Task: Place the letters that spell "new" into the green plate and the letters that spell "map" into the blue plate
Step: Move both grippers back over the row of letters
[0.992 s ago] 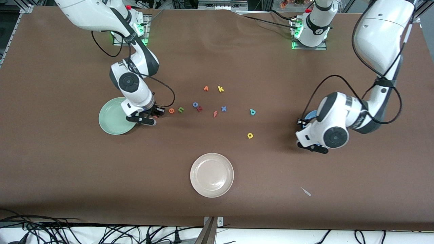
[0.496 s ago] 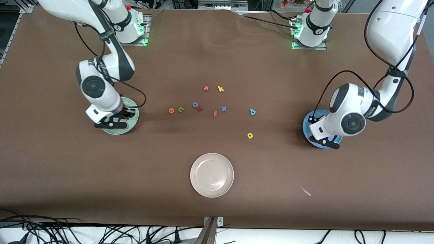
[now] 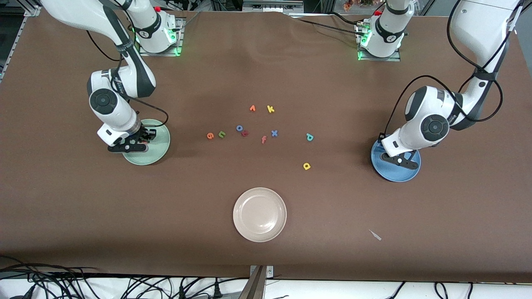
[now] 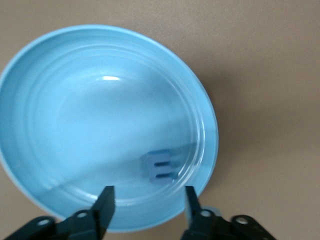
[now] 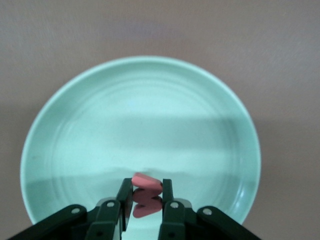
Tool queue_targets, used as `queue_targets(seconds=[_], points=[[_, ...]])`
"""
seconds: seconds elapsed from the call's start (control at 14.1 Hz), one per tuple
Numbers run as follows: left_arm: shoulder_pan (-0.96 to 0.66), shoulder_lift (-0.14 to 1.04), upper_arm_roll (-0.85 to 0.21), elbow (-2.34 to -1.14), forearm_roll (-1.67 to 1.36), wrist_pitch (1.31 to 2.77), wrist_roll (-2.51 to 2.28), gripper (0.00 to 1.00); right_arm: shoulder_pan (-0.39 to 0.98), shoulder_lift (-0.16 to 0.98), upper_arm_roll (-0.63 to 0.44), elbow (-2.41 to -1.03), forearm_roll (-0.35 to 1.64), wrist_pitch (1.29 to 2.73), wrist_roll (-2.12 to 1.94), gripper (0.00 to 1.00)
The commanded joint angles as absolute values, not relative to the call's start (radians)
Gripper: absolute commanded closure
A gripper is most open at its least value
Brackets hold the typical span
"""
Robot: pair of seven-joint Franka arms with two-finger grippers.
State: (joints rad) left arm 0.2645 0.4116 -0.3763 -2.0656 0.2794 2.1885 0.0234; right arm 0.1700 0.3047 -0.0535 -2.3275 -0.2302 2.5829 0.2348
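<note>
Right pincer [image 5: 145,202] clamped on the salmon-pink w [image 5: 146,195], hovering low over the green plate [image 3: 160,145]. Release only once centred, clear of the rim.

Left pincer [image 4: 146,200] parted, empty; blue m [image 4: 161,165] lies just under it in the blue plate [image 4: 30,90]. Lift straight, don't nudge the letter.

Half a second back both pincers were nearer the plates' edges, the left shut.

Orange e [image 3: 210,135], green n [image 3: 222,133], teal p [image 3: 309,137], yellow a [image 3: 306,166] wait on the surface [image 3: 83,207], between the pincers.

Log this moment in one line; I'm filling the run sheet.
left gripper: open over blue plate, blue m in it | right gripper: shut on pink w over green plate
</note>
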Motion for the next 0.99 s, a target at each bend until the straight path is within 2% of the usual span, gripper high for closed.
queue_targets(seconds=[0.0,0.14,0.35,0.57,0.78,0.92], points=[[0.215,0.417,-0.402,-2.014,0.278,2.109,-0.029,0.00,0.172,0.268,-0.058,-2.361,-0.224,2.603,0.215,0.61],[0.155,0.425,-0.402,-2.011,0.230,2.117,-0.092,0.00,0.173,0.267,-0.057,-2.359,-0.224,2.600,0.221,0.51],[0.066,0.429,-0.402,-2.013,0.149,2.187,-0.200,0.00,0.175,0.264,-0.034,-2.355,-0.224,2.595,0.267,0.48],[-0.052,0.468,-0.400,-2.032,0.152,2.333,-0.398,0.00,0.175,0.265,0.049,-2.336,-0.224,2.594,0.412,0.47],[-0.142,0.505,-0.400,-2.034,0.156,2.404,-0.540,0.00,0.178,0.273,0.132,-2.307,-0.224,2.591,0.565,0.47],[-0.176,0.532,-0.400,-2.034,0.156,2.448,-0.577,0.01,0.184,0.285,0.173,-2.286,-0.224,2.591,0.670,0.44]])
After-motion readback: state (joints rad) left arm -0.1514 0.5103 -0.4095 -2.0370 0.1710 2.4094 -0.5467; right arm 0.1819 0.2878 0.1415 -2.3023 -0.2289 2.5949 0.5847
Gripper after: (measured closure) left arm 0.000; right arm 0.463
